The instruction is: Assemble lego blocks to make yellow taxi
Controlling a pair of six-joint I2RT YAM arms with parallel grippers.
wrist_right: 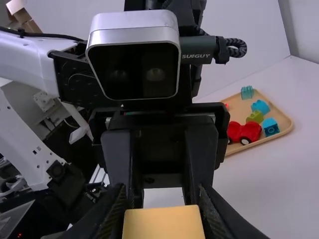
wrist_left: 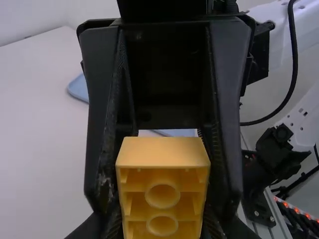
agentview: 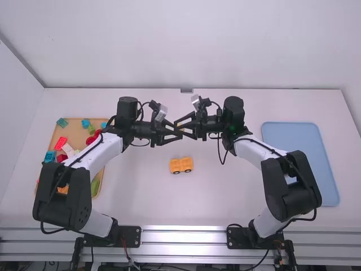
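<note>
Out over the table, the left gripper (agentview: 180,133) and right gripper (agentview: 177,127) meet nose to nose, the left clamped on one yellow Duplo-style brick (wrist_left: 163,152), the right still closing around it. Pale lettering marks a cable plug (wrist_right: 198,50). The brick's smooth-sided, its hollow underside showing round tubes. Below sits a yellow block car (agentview: 181,165), dark-wheeled.

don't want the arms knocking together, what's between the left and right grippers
A yellow block: the left gripper holds it and the right gripper is still closing on it, as both wrist views show.
</note>
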